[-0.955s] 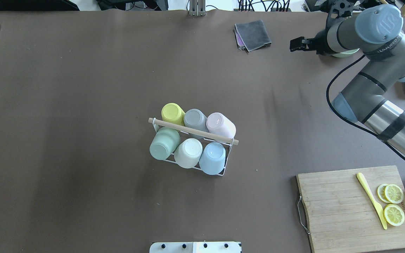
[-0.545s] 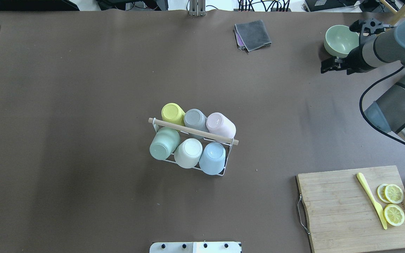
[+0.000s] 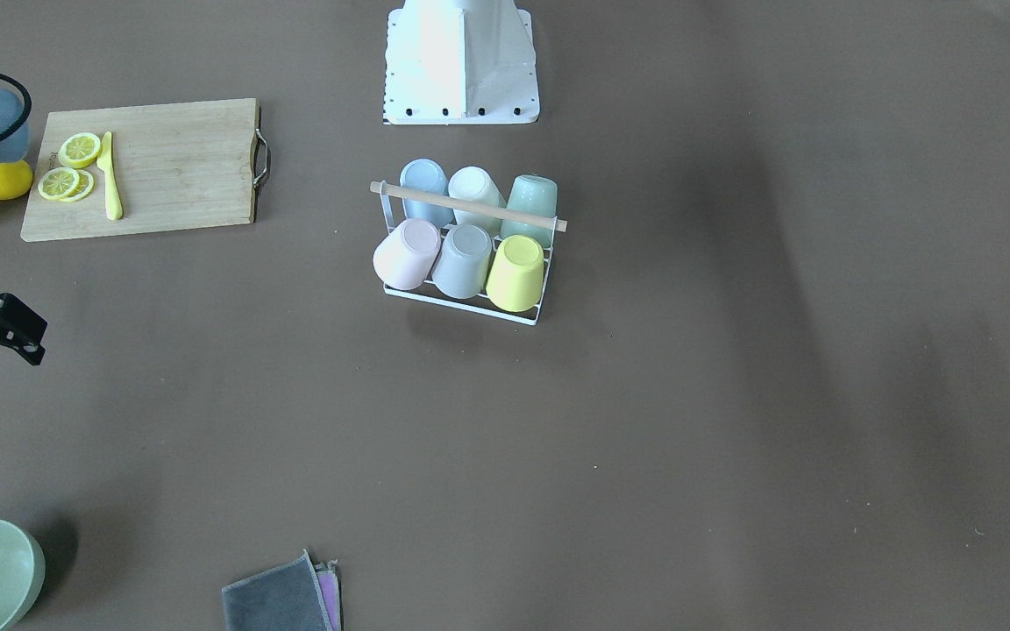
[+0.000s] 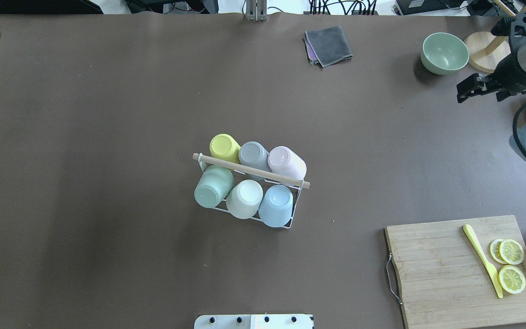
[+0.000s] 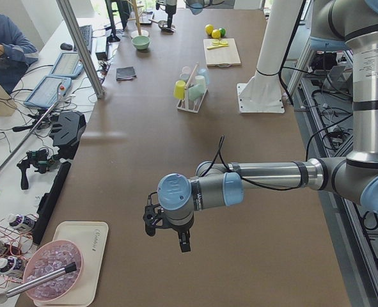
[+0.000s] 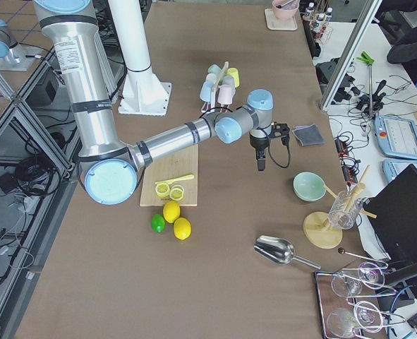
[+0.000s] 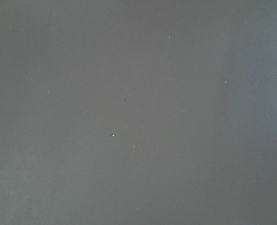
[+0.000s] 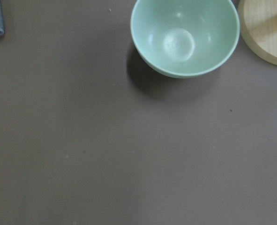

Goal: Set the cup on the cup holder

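1. Worktop: a flat brown sheet; I see wide open surface around the centre.
2. Cup holder: mid-worktop, well apart from every edge, with six cups inverted on it.
3. Right fingers: near the far right corner, beside the green bowl; I cannot tell their spread.
4. Left fingers: over the worktop's left end; state likewise unclear.
5. Cutting board: at the near right edge.

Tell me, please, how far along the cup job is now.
Done: all six cups sit upturned on the cup holder. In hand: nothing; the right pincer holds no cup, near the green bowl. Left: no loose cup shows, so apparently nothing.
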Motion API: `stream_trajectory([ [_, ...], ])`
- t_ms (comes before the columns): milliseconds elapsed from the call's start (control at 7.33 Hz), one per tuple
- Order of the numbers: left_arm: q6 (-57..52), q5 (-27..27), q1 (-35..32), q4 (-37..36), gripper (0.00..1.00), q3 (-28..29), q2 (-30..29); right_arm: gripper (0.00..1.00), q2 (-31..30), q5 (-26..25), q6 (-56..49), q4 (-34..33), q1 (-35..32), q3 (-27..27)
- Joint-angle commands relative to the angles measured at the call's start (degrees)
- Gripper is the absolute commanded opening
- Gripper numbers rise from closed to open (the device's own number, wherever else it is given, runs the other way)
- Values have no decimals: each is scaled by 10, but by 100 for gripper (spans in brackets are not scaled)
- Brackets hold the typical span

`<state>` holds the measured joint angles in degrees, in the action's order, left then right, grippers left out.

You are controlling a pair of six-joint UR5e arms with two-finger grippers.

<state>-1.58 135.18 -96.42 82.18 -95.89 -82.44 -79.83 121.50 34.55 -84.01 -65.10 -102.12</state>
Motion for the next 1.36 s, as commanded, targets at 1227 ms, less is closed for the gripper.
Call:
stream_trajectory([
  [1227, 0, -1, 1, 0, 98, 1, 0, 100, -191, 150, -291, -164, -221, -11],
])
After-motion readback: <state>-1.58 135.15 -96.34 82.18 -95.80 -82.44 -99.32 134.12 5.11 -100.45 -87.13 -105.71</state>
